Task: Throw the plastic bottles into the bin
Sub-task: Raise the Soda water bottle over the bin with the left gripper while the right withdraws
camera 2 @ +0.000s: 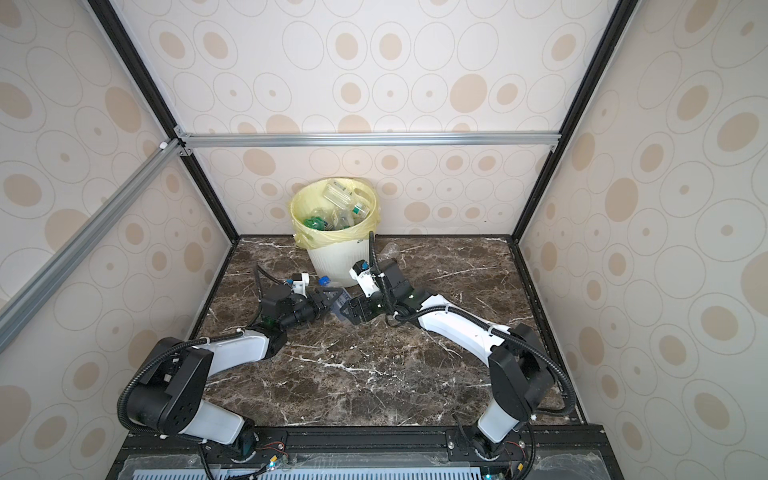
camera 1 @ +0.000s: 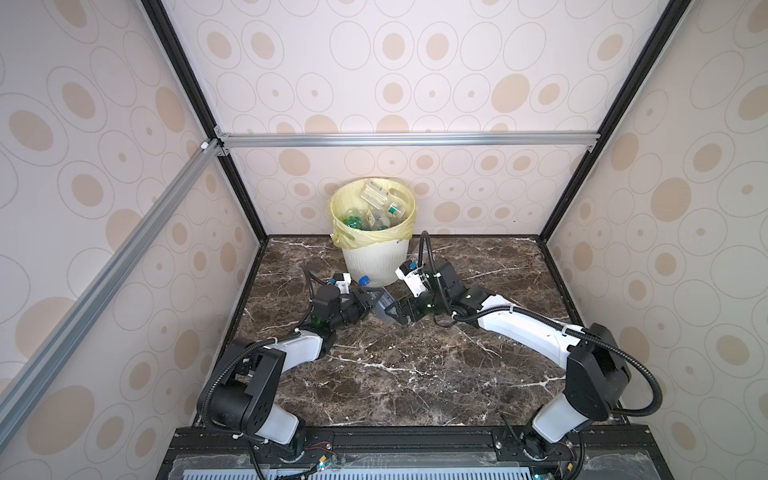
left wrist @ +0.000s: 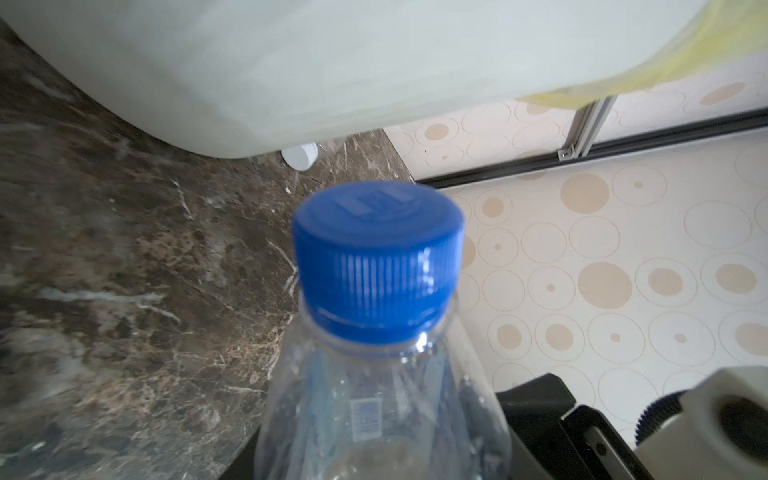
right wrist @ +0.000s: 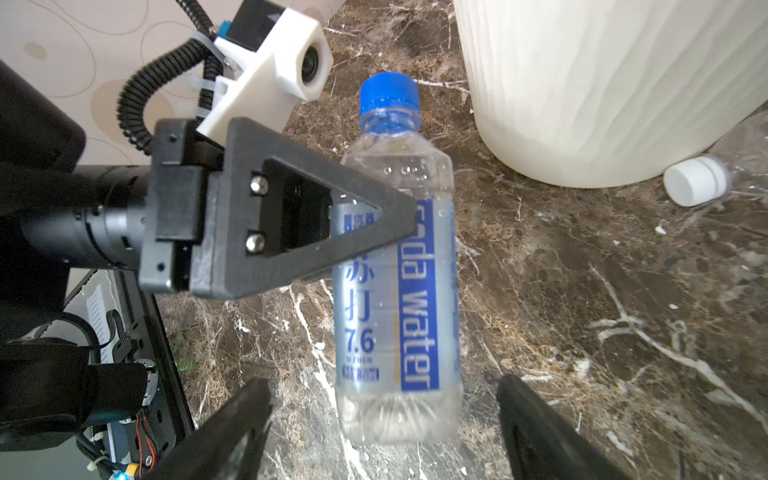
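A clear plastic bottle [right wrist: 395,270] with a blue cap and a blue "soda water" label lies low over the marble table, just in front of the bin [camera 1: 376,257]. My left gripper [camera 1: 365,301] is shut on its upper body, and the cap [left wrist: 378,249] points toward the bin. My right gripper [right wrist: 381,384] is open, its two fingers standing wide of the bottle's base without touching it. The bin [camera 2: 332,257] is cream-white with a yellow bag over its rim and holds several bottles [camera 1: 374,212]. Another clear bottle with a white cap [right wrist: 698,180] lies by the bin's foot.
The bin stands against the patterned back wall [camera 1: 457,187]. Patterned side walls with black and aluminium frame rails [camera 1: 104,282] close in the brown marble table [camera 1: 415,374]. Both arms meet at the middle, just in front of the bin.
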`<state>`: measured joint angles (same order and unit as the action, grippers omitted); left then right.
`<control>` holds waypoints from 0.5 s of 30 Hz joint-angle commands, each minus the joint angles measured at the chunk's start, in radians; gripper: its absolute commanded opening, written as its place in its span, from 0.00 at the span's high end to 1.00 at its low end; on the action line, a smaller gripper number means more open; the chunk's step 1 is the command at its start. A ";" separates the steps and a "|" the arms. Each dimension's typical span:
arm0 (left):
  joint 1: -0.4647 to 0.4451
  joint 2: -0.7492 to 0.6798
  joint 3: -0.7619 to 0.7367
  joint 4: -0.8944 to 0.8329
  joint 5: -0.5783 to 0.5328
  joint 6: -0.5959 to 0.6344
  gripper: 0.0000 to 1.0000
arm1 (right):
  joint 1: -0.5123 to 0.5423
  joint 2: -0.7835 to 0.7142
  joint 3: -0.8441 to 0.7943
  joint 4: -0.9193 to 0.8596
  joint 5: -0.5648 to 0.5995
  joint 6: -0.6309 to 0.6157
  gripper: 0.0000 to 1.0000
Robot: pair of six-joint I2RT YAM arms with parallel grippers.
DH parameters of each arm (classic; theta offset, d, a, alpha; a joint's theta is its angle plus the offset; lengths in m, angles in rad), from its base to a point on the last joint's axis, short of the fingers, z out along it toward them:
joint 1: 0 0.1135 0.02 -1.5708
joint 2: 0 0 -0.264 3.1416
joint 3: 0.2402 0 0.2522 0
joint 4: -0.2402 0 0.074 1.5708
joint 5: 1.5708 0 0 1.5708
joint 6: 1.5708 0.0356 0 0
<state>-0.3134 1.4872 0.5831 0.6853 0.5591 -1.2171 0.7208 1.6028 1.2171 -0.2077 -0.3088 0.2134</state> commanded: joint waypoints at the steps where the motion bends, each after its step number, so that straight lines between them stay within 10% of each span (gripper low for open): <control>1: 0.029 -0.060 0.092 -0.085 0.005 0.088 0.46 | 0.009 -0.043 0.005 -0.025 0.036 -0.030 0.05; 15: 0.062 -0.104 0.483 -0.432 -0.062 0.295 0.47 | 0.007 -0.101 0.171 -0.056 0.238 -0.083 0.00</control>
<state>-0.2630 1.3819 0.9752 0.3279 0.5060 -0.9653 0.7219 1.5341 1.3338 -0.2493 -0.1390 0.1585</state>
